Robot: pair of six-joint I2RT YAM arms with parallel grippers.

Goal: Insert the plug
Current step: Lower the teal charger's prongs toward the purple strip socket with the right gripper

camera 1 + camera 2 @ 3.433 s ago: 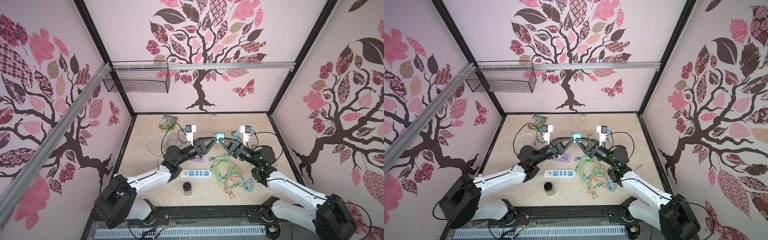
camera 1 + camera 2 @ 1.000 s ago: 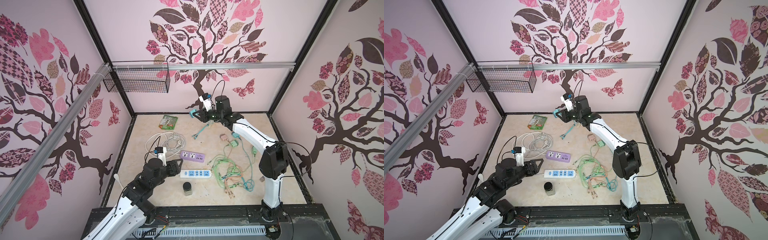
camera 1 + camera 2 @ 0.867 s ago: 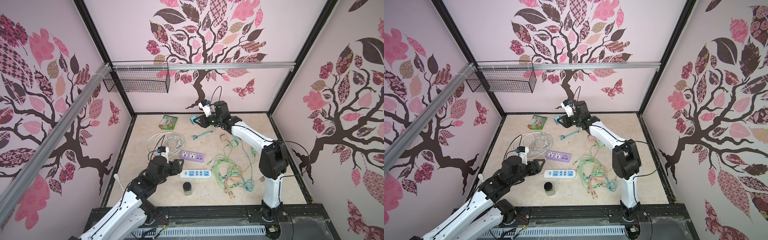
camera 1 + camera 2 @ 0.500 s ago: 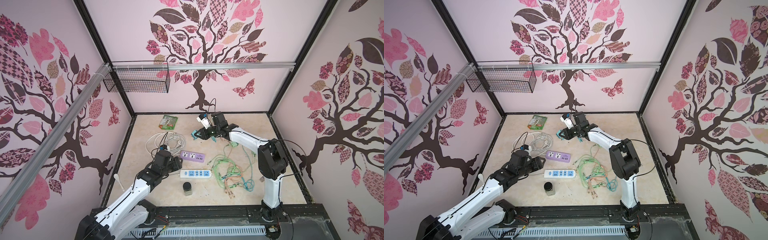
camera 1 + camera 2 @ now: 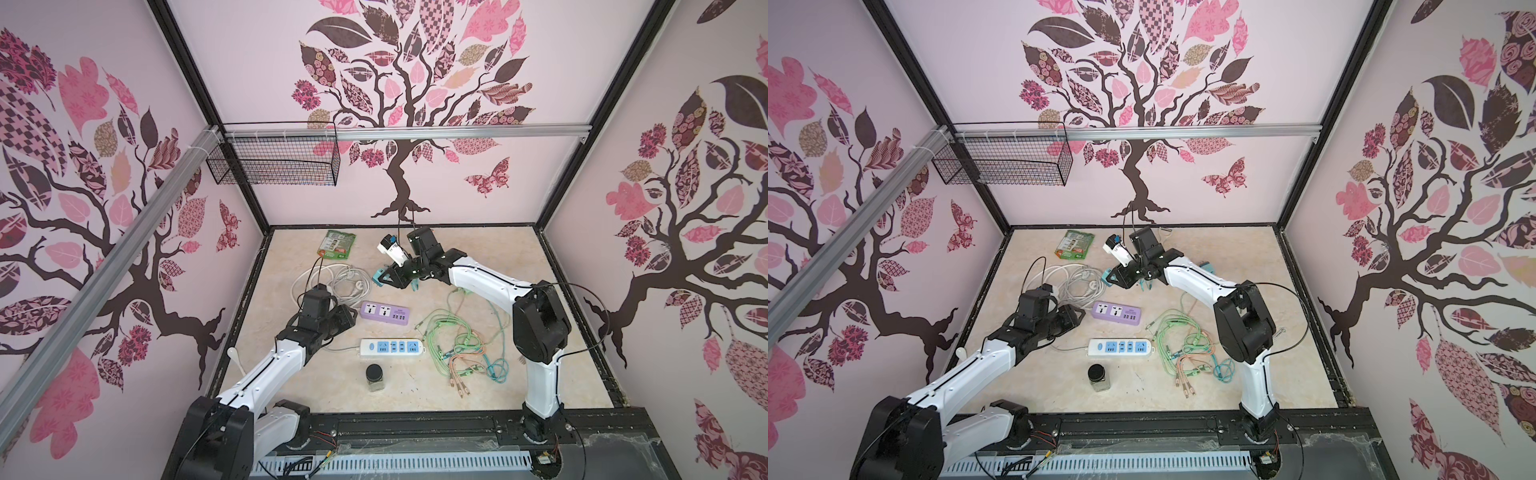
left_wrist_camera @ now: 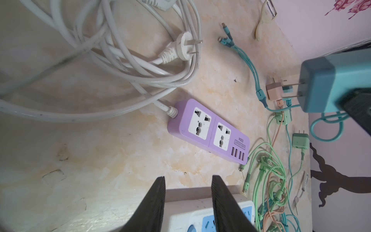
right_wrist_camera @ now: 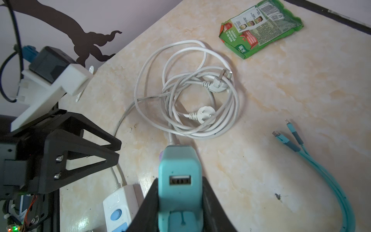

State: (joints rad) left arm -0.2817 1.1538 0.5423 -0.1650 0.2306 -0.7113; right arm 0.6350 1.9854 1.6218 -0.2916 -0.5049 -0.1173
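Observation:
My right gripper [image 5: 380, 279] [image 7: 180, 180] is shut on a teal USB charger plug [image 5: 377, 277] [image 5: 1108, 275] [image 7: 179, 174], held low over the floor behind the purple power strip [image 5: 384, 311] [image 5: 1116, 312] [image 6: 208, 128]. In the left wrist view the plug [image 6: 325, 84] shows two bare prongs pointing sideways, above and apart from the strip. My left gripper [image 5: 348, 319] [image 5: 1073, 318] [image 6: 187, 178] hovers over the switch end of the white power strip [image 5: 390, 347] [image 6: 200, 213] [image 7: 118, 209]. Its fingers stand apart with nothing between them.
A coiled white cable [image 5: 332, 282] with its plugs lies behind the purple strip. A tangle of green, orange and teal charging cables [image 5: 461, 345] spreads to the right, with small beige [image 6: 273, 91] and green [image 6: 300, 140] chargers. A green packet [image 5: 336, 245] lies at the back, a jar [image 5: 375, 377] in front.
The right gripper has come down and to the left from high over the table with the teal plug. The left arm has drawn back down and to the left, its jaws narrowing.

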